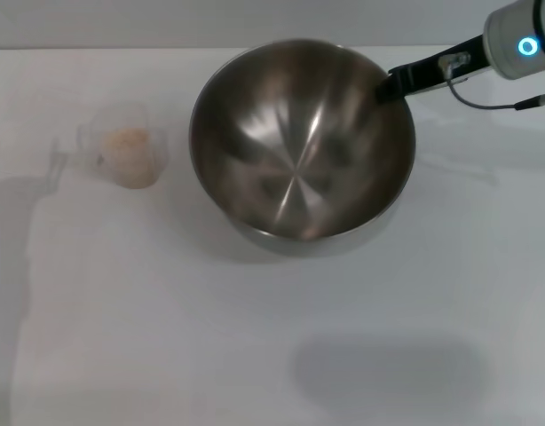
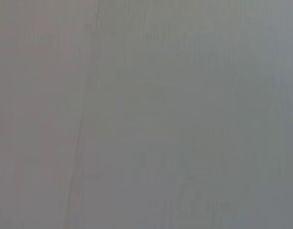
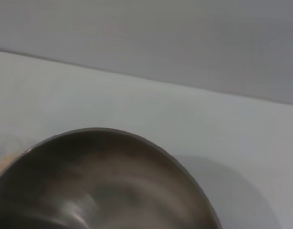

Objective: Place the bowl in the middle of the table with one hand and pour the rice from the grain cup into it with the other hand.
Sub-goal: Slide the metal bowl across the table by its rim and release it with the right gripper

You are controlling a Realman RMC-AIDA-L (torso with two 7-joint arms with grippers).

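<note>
The large steel bowl [image 1: 299, 142] is near the middle of the white table [image 1: 255, 346], toward the back, tilted with its opening facing me. My right gripper [image 1: 390, 86] reaches in from the back right and is shut on the bowl's far right rim. The right wrist view shows the bowl's rim and inside [image 3: 103, 186] from close up. Left of the bowl stands the clear grain cup [image 1: 126, 146], upright, with pale rice [image 1: 132, 155] inside it and a gap between cup and bowl. My left gripper shows in no view, and the left wrist view shows only a plain grey surface.
The table's far edge [image 1: 122, 48] meets a grey wall [image 3: 184, 38] just behind the bowl. The right arm's silver body with its blue ring light [image 1: 527, 46] and a loose cable [image 1: 485, 104] hang over the back right corner.
</note>
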